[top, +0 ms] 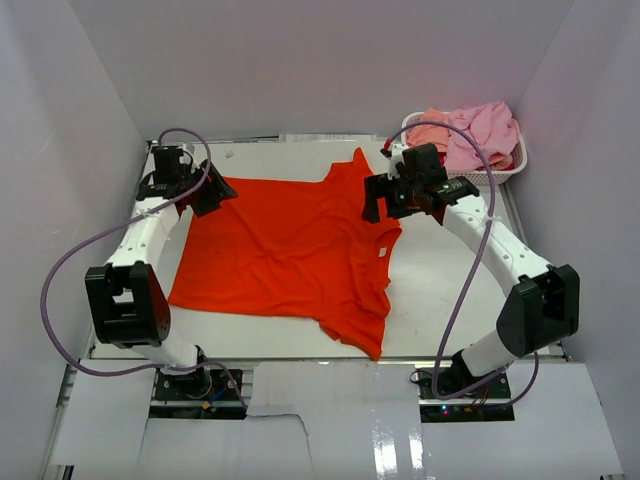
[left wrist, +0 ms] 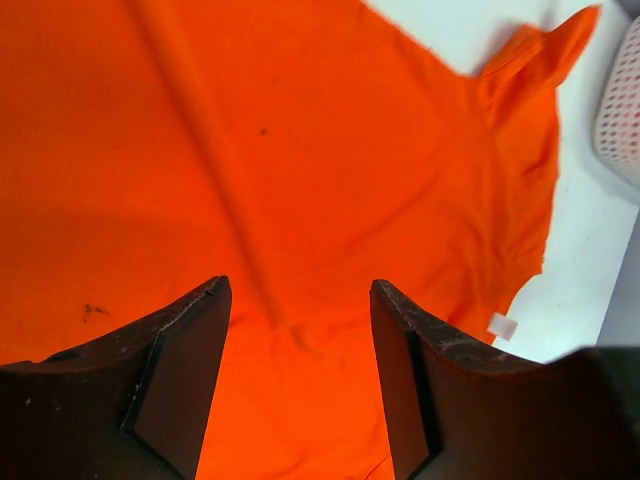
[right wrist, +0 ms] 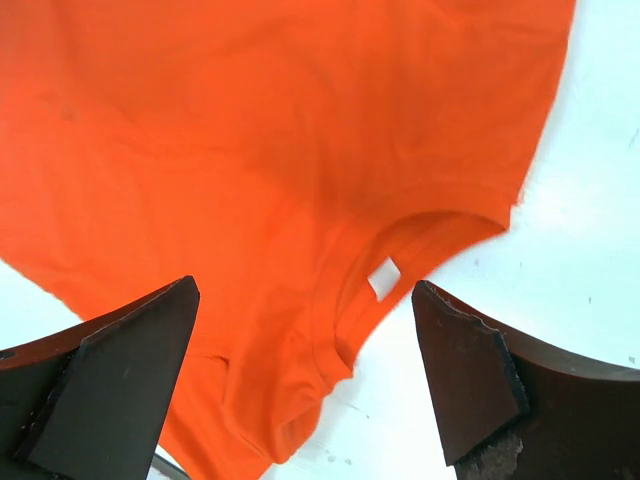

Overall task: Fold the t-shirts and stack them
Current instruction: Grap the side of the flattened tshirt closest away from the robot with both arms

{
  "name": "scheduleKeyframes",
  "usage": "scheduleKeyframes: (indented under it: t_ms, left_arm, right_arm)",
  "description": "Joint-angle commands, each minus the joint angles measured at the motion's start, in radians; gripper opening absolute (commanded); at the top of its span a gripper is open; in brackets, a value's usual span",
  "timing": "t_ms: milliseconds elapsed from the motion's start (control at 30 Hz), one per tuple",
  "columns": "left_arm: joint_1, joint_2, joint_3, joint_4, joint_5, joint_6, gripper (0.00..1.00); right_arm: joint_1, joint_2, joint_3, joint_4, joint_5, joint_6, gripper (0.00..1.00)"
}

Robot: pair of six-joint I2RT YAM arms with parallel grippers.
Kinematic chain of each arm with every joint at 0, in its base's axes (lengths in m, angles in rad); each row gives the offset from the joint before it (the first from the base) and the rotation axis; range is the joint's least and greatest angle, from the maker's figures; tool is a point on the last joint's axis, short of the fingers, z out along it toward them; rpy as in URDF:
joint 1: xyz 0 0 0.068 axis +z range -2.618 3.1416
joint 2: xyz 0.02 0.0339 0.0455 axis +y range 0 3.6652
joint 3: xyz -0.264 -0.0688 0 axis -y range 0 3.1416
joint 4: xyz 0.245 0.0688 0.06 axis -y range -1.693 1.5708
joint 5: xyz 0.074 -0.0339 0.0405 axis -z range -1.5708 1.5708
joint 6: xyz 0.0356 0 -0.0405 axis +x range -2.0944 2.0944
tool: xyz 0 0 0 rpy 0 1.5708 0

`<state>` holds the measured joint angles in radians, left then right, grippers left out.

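Two arms reach out from the near edge, each bent at an elbow held out to its own side, forearms running to the far half of the table [top: 440, 300]. One orange shirt [top: 290, 240] lies spread flat mid-table, hem to the left, collar [right wrist: 430, 225] to the right, with one sleeve pointing far and one near. The left gripper [left wrist: 297, 290] hangs over the shirt's far-left corner, fingers [left wrist: 190, 370] parted with cloth showing below the gap and nothing pinched. The right gripper [right wrist: 305, 285] hovers over the far shoulder beside the collar, tilted down, jaws spread wide and holding nothing. Pink shirts [top: 480, 130] lie heaped in a white basket [top: 500, 172] at the far-right corner.
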<state>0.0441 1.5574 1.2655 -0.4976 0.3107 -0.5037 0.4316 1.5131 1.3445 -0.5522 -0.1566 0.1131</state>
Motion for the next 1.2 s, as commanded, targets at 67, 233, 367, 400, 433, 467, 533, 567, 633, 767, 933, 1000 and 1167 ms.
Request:
scheduleKeyframes:
  t_ms: [67,233,367,400,433,467,533,567,633,767,933,1000,1167]
  left_arm:
    - [0.002,0.072,-0.029,0.020,0.041,0.014,0.68]
    - [0.003,0.125,-0.035,0.065,0.024,-0.019,0.68]
    - [0.003,0.203,0.020,0.071,0.021,-0.038,0.68]
    - [0.003,0.217,0.034,0.071,0.021,-0.039,0.68]
    - [0.003,0.230,0.047,0.070,0.021,-0.039,0.68]
    - [0.003,0.249,0.075,0.067,0.021,-0.039,0.68]
    - [0.003,0.270,0.104,0.047,0.013,-0.038,0.68]
    - [0.003,0.282,0.124,0.039,0.001,-0.030,0.68]
    - [0.002,0.288,0.132,0.021,-0.019,-0.022,0.68]
    - [0.003,0.277,0.107,0.008,-0.082,-0.019,0.68]
    - [0.005,0.306,0.136,0.011,-0.068,-0.021,0.68]
    - [0.005,0.343,0.167,0.010,-0.044,-0.025,0.68]
    - [0.005,0.362,0.189,0.010,-0.051,-0.027,0.68]
  right_arm:
    - [0.010,0.038,-0.051,-0.011,0.091,0.014,0.94]
    - [0.016,0.136,-0.041,-0.002,0.094,0.019,0.94]
    - [0.018,0.219,-0.002,0.012,0.088,0.023,0.94]
    - [0.018,0.251,0.008,0.012,0.092,0.023,0.94]
    - [0.019,0.266,0.019,0.012,0.098,0.025,0.94]
    - [0.019,0.280,0.047,0.012,0.120,0.025,0.94]
    - [0.018,0.331,0.085,-0.008,0.143,0.025,0.94]
    - [0.018,0.361,0.122,-0.012,0.152,0.022,0.94]
    - [0.018,0.392,0.159,-0.029,0.154,0.020,0.94]
    - [0.018,0.452,0.241,-0.034,0.154,0.020,0.94]
    - [0.016,0.542,0.335,-0.069,0.152,0.013,0.90]
    - [0.013,0.558,0.357,-0.074,0.154,0.016,0.84]
    - [0.001,0.578,0.377,-0.075,0.144,0.019,0.52]
